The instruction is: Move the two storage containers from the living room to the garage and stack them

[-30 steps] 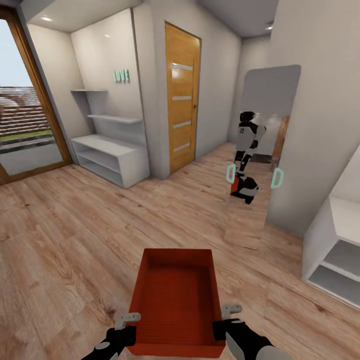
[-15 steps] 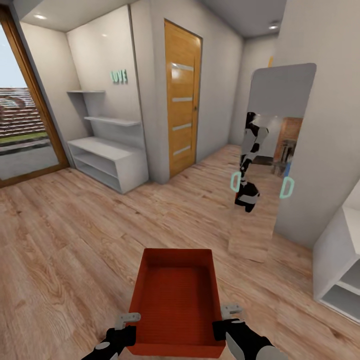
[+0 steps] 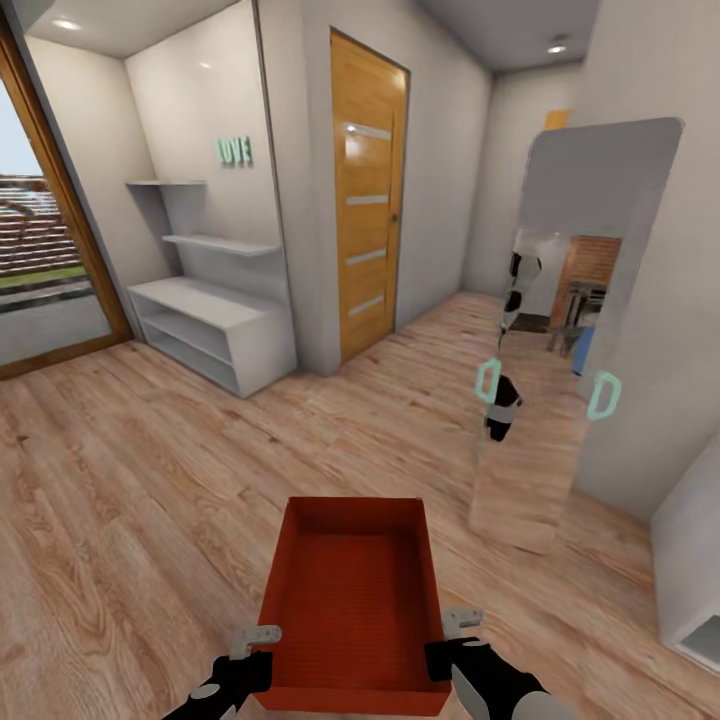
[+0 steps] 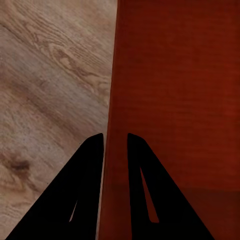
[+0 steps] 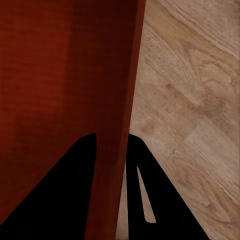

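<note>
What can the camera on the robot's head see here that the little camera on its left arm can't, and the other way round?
Head view: the orange door, white shelves, a wall mirror, and both tools, left tool and right tool, holding the red bin. Left wrist view: a close look at the left tool with its fingers straddling the bin's wall. Both: the bin and wood floor.
</note>
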Robot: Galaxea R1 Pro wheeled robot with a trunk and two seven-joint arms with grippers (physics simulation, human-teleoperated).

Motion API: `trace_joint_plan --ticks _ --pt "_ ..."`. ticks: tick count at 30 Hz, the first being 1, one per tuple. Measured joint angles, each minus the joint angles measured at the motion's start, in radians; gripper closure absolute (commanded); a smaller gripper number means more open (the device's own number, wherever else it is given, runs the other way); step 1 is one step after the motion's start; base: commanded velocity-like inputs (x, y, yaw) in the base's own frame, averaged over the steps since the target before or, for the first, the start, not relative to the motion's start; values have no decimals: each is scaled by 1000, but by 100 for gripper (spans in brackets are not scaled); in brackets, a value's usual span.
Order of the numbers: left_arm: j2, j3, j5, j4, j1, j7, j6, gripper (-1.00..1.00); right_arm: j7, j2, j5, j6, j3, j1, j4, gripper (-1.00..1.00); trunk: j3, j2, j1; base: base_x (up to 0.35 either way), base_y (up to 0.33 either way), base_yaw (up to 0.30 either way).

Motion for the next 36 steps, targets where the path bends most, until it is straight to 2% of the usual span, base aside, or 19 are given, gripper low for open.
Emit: trace_joint_plan --ticks 29,36 --pt "0 0 0 0 0 0 0 100 0 0 0 0 0 0 0 100 0 0 0 319 172 17" --pt "0 0 0 0 0 0 0 100 0 0 -1 0 1 0 0 100 7 0 0 316 177 0"
